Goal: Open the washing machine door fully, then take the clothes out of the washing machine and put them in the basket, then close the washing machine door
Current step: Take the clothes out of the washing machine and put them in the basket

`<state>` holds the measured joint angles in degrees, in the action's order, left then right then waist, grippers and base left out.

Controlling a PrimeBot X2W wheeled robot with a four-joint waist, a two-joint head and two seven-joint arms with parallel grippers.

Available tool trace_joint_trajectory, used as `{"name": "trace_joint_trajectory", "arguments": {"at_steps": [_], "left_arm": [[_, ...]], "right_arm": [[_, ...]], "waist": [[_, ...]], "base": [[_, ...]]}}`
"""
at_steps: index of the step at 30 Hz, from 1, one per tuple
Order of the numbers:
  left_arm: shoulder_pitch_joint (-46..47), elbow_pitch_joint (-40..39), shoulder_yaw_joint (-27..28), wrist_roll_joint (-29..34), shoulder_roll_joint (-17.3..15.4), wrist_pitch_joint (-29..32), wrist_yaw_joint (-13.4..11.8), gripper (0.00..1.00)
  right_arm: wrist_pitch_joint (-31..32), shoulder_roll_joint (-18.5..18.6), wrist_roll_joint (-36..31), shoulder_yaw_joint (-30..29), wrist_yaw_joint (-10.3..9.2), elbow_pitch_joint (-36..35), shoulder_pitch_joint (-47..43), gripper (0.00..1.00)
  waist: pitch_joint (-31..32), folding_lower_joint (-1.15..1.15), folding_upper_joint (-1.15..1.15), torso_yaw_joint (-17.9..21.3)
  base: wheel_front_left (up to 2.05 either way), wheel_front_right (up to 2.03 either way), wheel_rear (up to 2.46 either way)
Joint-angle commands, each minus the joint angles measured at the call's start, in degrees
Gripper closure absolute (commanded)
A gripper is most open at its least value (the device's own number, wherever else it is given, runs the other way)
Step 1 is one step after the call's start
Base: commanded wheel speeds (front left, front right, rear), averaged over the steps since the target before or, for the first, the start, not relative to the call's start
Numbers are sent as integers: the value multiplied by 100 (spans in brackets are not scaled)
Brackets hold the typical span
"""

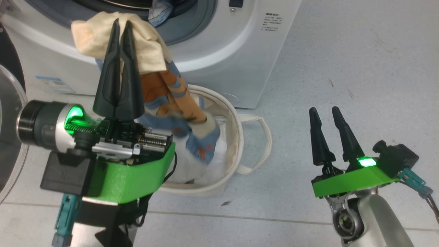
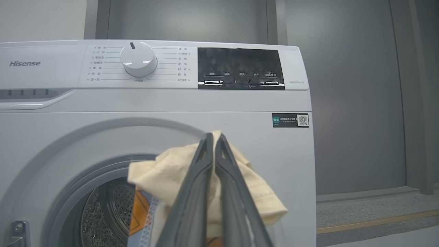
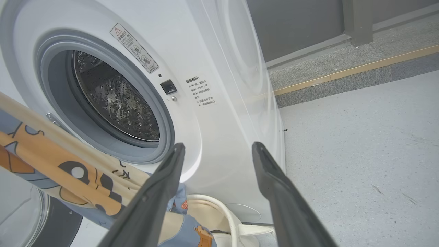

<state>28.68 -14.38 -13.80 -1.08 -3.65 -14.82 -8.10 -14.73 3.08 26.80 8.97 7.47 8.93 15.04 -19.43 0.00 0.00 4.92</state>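
Note:
My left gripper (image 1: 121,23) is shut on the clothes (image 1: 161,85), a cream-yellow and light blue bundle with orange-brown prints that hangs down into the cream canvas basket (image 1: 236,120) on the floor. In the left wrist view the fingers (image 2: 202,178) pinch the cream fabric (image 2: 161,171) before the washing machine (image 2: 240,144). Another bit of blue cloth (image 1: 159,12) shows in the drum mouth. The washing machine door (image 1: 10,113) stands swung open at the far left. My right gripper (image 1: 324,111) is open and holds nothing, low to the right of the basket. The steel drum (image 3: 116,99) shows in the right wrist view.
The white washing machine (image 1: 223,51) stands right behind the basket. A flat white sheet (image 1: 219,147) lies inside the basket. Open grey tiled floor (image 1: 360,68) spreads to the right, and a raised grey step with a brass strip (image 3: 343,72) runs along the wall.

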Motion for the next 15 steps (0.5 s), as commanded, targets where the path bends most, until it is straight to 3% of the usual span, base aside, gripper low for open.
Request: {"name": "trace_joint_trajectory", "arguments": {"at_steps": [1,7,15], "left_arm": [[107,-259,146,77,-92,-18,11,100],[187,-244,31,117,-89,-18,26,100],[300,491,-5,105,-153,-18,58,100]], "right_arm": [[-27,-20,10,130,2,-181,129,0],[-27,-20,25,140,2,-170,168,0],[-27,-20,76,175,2,-232,261,0]], "waist": [[-14,0,0,-3],[-89,0,0,10],[-382,0,0,122]], "base": [[0,0,0],[0,0,0],[0,0,0]]}}
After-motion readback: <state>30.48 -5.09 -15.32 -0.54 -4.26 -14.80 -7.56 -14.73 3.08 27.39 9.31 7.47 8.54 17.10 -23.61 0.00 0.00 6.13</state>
